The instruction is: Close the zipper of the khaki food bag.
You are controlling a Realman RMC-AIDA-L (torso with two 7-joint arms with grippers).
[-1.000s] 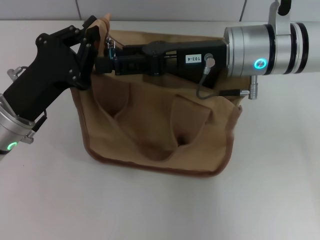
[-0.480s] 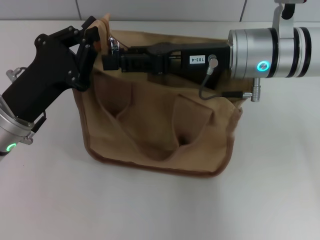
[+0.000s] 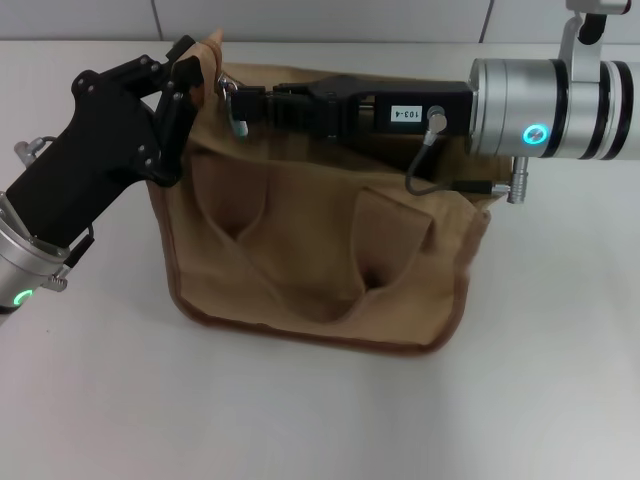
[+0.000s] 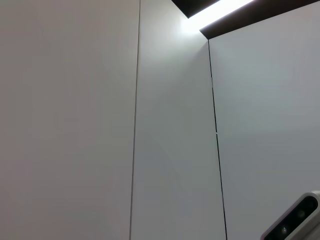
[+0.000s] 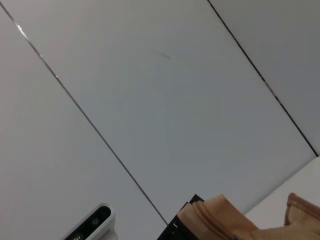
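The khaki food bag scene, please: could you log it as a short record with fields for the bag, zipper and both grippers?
bag: khaki food bag lying on the white table
zipper: silver slider and pull tab near the bag's left top corner
left gripper: clamped on the bag's left top corner
right gripper: at the bag's top edge, closing beside the slider

Bare table (image 3: 320, 420) before bag (image 3: 320, 260)

A bare robot test room or lab.

A plain white counter (image 3: 320, 420) fills the head view, smooth pale wall panels (image 4: 70, 120) with thin seams fill both wrist views, and a bright ceiling light strip (image 4: 215, 9) sits at the top of the left wrist view.
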